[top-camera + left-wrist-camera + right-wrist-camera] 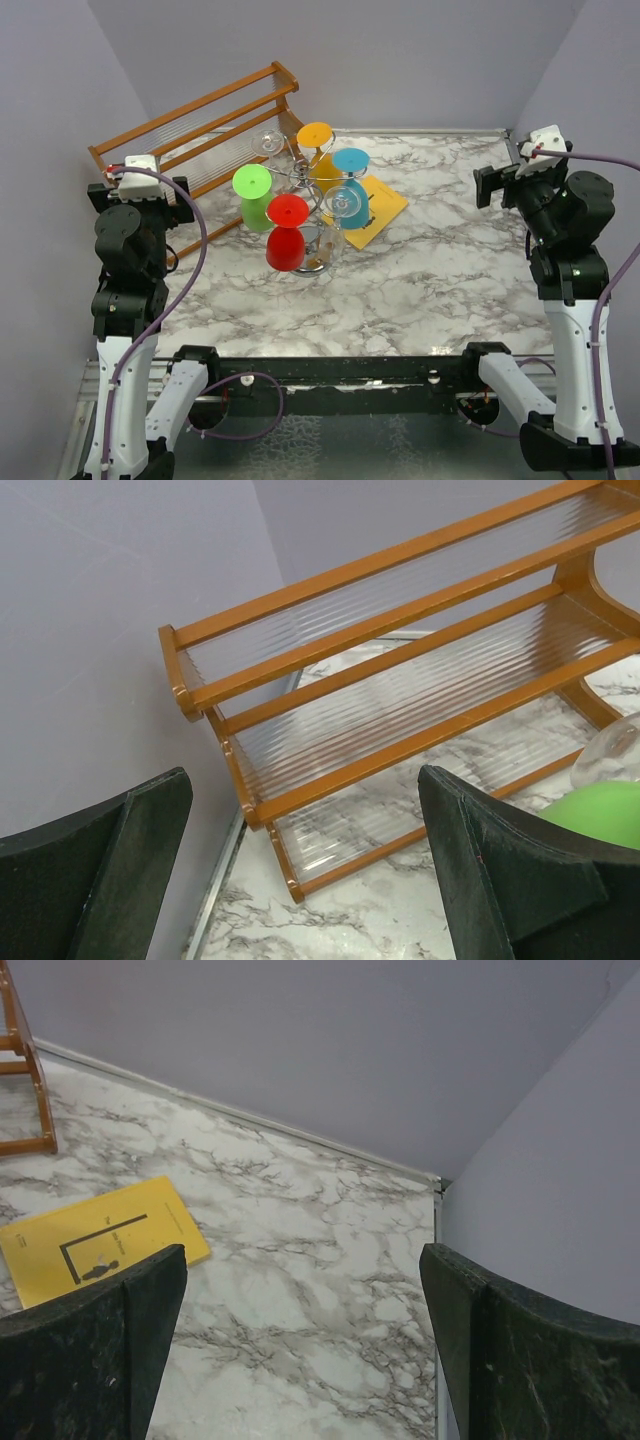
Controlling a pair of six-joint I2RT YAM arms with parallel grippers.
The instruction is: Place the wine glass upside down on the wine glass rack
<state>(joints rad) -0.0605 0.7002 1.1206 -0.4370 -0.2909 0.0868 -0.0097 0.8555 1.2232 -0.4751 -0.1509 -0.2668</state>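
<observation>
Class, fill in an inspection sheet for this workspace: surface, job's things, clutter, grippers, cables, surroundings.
Surface: marble table, white with grey veins.
Job's things: wine glass rack mid-table; red glass, green glass, orange glass, blue glass and clear glass hang upside down on it.
Clutter: yellow booklet by the rack; wooden shelf rack back left.
Grippers: left gripper and right gripper open, empty.
Cables: purple cables along both arms.
Surroundings: grey walls.

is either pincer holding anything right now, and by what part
Nothing is held: the left pincer and the right pincer are both open, with nothing between their fingers.
</observation>
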